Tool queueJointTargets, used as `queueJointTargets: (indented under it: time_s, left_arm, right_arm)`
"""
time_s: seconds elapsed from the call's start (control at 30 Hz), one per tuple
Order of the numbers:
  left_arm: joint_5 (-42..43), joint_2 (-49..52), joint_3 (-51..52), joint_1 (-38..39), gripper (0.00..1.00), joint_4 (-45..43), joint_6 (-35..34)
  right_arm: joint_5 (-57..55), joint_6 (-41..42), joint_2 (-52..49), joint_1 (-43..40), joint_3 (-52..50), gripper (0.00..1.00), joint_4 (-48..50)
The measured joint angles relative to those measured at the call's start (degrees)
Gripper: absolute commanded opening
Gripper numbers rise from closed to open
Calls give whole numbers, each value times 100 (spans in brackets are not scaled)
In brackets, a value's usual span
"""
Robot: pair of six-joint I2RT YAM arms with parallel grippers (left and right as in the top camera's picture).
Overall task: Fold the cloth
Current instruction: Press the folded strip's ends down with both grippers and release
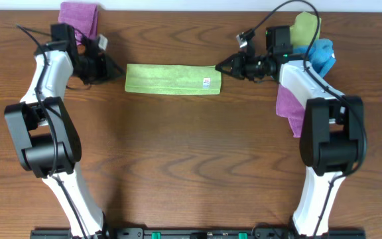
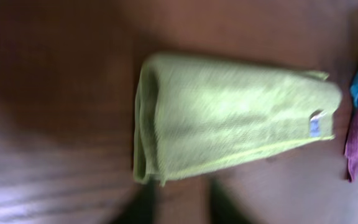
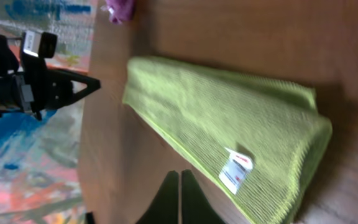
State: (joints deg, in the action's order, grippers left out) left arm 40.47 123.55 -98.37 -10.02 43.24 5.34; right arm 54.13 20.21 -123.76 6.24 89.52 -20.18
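One lime-green cloth (image 1: 173, 78) lies on the counter (image 1: 191, 153), with one small white tag (image 1: 206, 82). There are two purple cloths: one (image 1: 79, 16) behind the left jaws and one (image 1: 287, 103) beside the right arm (image 1: 304, 83), behind its jaws. One olive-green cloth (image 1: 304, 28) and one blue cloth (image 1: 321, 56) are bunched together behind the right jaws. There are two arms, each with one pair of jaws.

The lime-green cloth is folded into a long, narrow strip. Its long axis runs straight from the left jaws to the right jaws. The tagged end points at the right jaws and the doubled-over plain end points at the left jaws.

The strip lies flat between the two pairs of jaws. The left arm (image 1: 45, 79) has its jaws slightly open just off the plain short end, with a sliver of bare wood between. The right jaws are pressed together, holding nothing. Their tips are at the corner of the tagged end, and I cannot tell whether they touch it.
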Motion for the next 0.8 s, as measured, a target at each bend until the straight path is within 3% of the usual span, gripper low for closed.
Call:
queueJointTargets:
  time_s: [0.17,0.43,0.8]
  left_arm:
    - [-682,-232,-122,461,6,-15,127]
    - [-3040,-238,-109,1565,6,-439,243]
    - [-3425,35,-109,1499,6,-570,17]
  right_arm:
    - [-1235,-415,354,411,426,1,-863]
    - [-4225,-813,417,1510,492,1,-1388]
    - [-4966,-916,-26,1521,492,1,-1038]
